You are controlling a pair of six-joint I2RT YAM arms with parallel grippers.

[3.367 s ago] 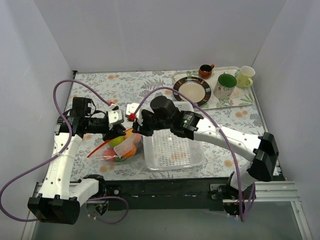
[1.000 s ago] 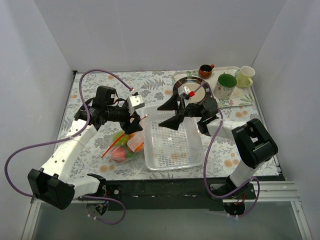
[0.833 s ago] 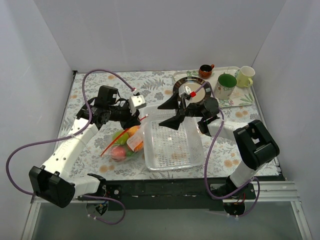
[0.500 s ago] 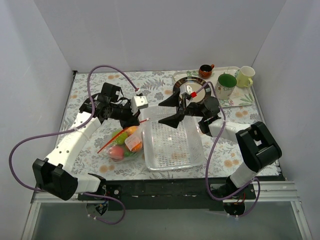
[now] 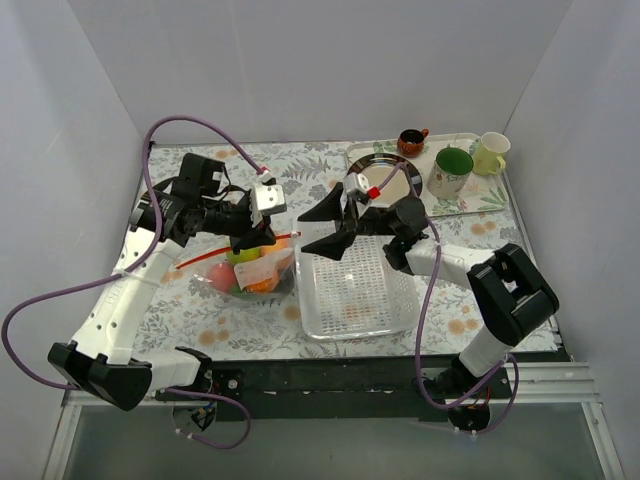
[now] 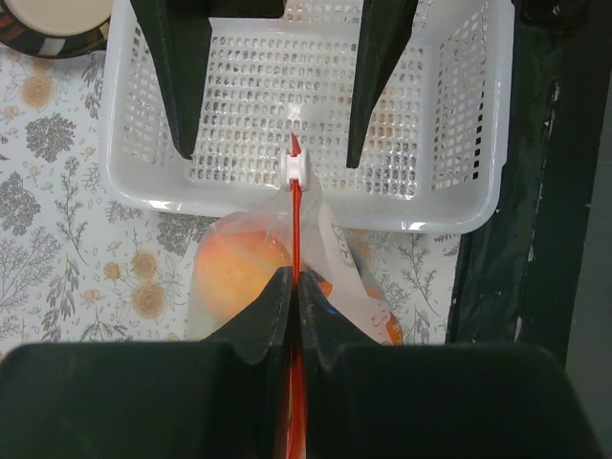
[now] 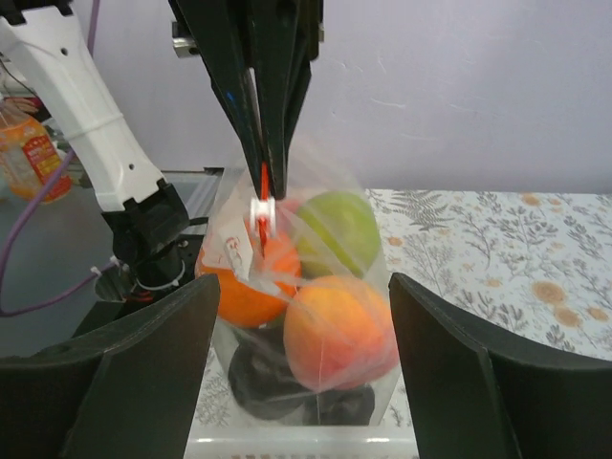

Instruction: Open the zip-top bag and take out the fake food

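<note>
Pinching bag (image 6: 349,287) zip (image 6: 295,225) with left gripper (image 6: 295,279), mid-frame; right gripper (image 7: 301,287) wide, empty. Showing apple (image 7: 335,229) from right wrist, not left wrist.

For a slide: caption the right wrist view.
Left gripper pinches the red strip of the zip-top bag, fake food inside, framed by the open right gripper.

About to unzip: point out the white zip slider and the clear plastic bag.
White zip slider (image 6: 298,164): left wrist view, its middle.
Clear plastic zip-top bag (image 7: 308,279): right wrist view, wall over the fruit.
</note>
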